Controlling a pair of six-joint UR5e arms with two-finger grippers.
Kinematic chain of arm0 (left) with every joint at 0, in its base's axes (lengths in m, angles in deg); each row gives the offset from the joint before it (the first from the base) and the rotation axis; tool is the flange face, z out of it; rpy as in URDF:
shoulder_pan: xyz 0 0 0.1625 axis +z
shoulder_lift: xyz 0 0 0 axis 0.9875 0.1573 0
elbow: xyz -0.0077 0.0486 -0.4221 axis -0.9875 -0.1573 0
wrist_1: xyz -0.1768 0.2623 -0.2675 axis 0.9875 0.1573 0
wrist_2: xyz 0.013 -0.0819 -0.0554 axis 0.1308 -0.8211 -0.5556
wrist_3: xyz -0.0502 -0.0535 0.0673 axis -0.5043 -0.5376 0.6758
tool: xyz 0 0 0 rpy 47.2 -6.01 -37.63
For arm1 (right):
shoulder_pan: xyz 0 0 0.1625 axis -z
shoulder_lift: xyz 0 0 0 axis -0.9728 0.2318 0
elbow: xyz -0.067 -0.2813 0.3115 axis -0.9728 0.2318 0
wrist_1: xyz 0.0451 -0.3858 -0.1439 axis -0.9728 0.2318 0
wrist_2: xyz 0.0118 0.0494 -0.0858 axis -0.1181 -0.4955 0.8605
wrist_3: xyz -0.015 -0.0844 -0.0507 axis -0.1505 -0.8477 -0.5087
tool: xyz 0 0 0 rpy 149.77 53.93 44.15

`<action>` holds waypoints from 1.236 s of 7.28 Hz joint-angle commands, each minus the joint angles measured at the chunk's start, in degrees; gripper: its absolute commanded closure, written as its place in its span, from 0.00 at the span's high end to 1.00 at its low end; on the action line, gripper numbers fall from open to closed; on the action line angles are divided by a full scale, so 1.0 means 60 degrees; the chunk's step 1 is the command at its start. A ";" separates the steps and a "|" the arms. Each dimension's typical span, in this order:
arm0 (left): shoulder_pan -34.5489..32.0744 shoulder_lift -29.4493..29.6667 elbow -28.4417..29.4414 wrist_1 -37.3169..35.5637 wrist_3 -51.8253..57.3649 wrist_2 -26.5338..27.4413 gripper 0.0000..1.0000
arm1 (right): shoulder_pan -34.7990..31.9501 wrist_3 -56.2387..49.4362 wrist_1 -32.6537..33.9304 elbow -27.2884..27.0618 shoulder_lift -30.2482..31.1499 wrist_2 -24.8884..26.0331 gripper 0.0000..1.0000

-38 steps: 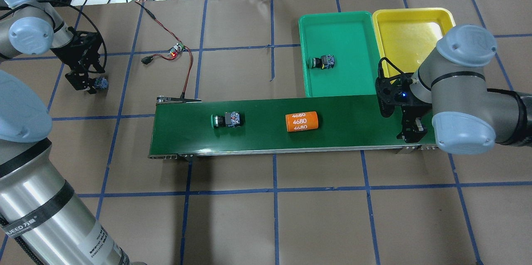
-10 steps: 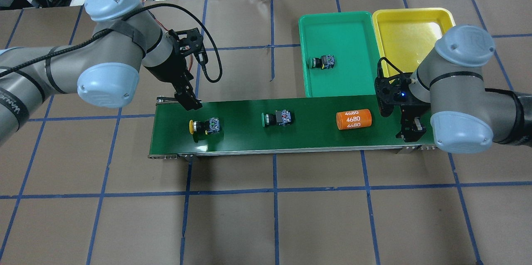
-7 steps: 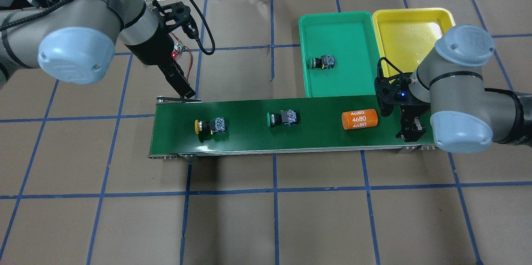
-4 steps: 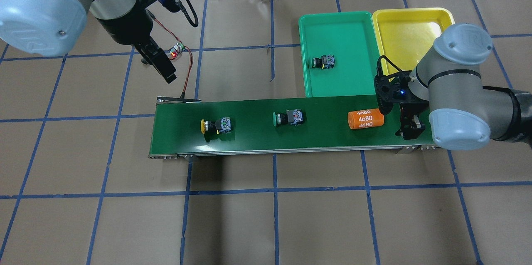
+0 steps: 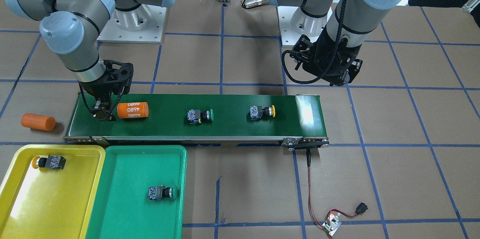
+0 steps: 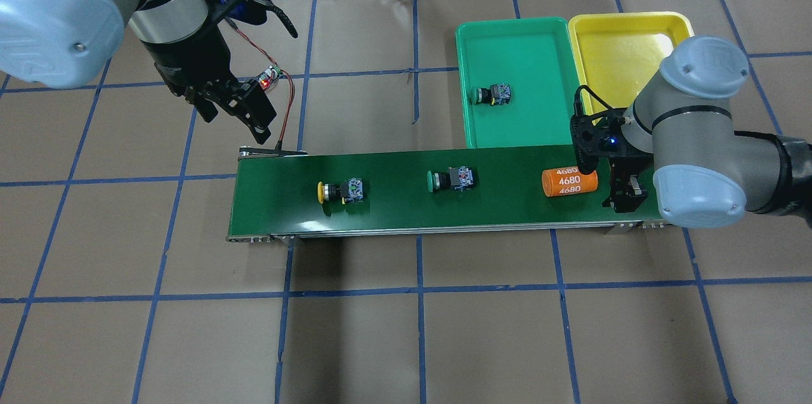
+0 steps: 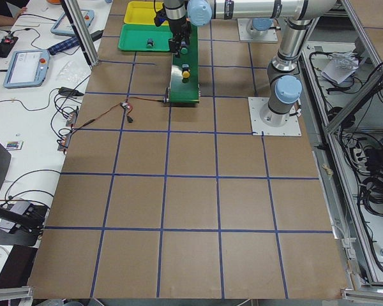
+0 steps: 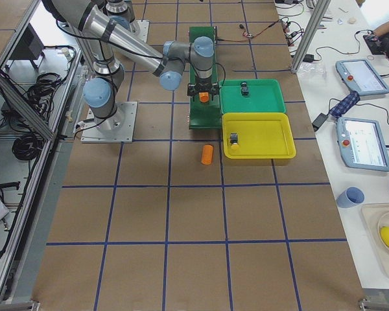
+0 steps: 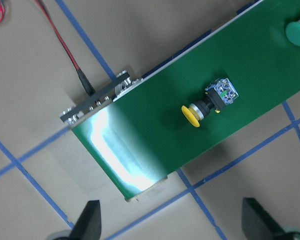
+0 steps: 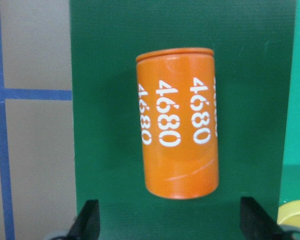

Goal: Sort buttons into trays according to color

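Brown gridded table (image 6: 482,328), green conveyor belt (image 6: 393,210). The left gripper (image 9: 172,225), open and empty, has withdrawn. The yellow button (image 6: 339,191) and green button (image 6: 450,179) have ridden nearer the open right gripper (image 10: 170,220), behind an orange cylinder (image 6: 569,182), both still awaiting the yellow tray (image 6: 622,36) and green tray (image 6: 539,42).

Four buttons were there, two yellow (image 5: 262,111) (image 5: 48,162) and two green (image 5: 200,116) (image 5: 161,193). There were two trays, one yellow (image 5: 22,209) and one green (image 5: 131,224). Also two orange cylinders (image 5: 132,110) (image 5: 38,122), one conveyor belt (image 5: 232,130) and one circuit board (image 5: 332,224).
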 commanded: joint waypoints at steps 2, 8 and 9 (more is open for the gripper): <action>0.0064 -0.0094 0.0105 0.0186 -0.1144 0.0811 1.00 | -0.0002 0.0027 0.0017 0.0017 -0.0059 0.0000 1.00; 0.0093 -0.0065 0.0354 0.0128 -0.1598 0.0347 1.00 | -0.0031 0.0056 0.0017 0.0003 -0.0059 -0.0015 1.00; 0.0151 0.0008 0.0398 0.0114 -0.1512 0.0450 1.00 | -0.0031 0.0056 0.0017 0.0017 -0.0059 -0.0015 1.00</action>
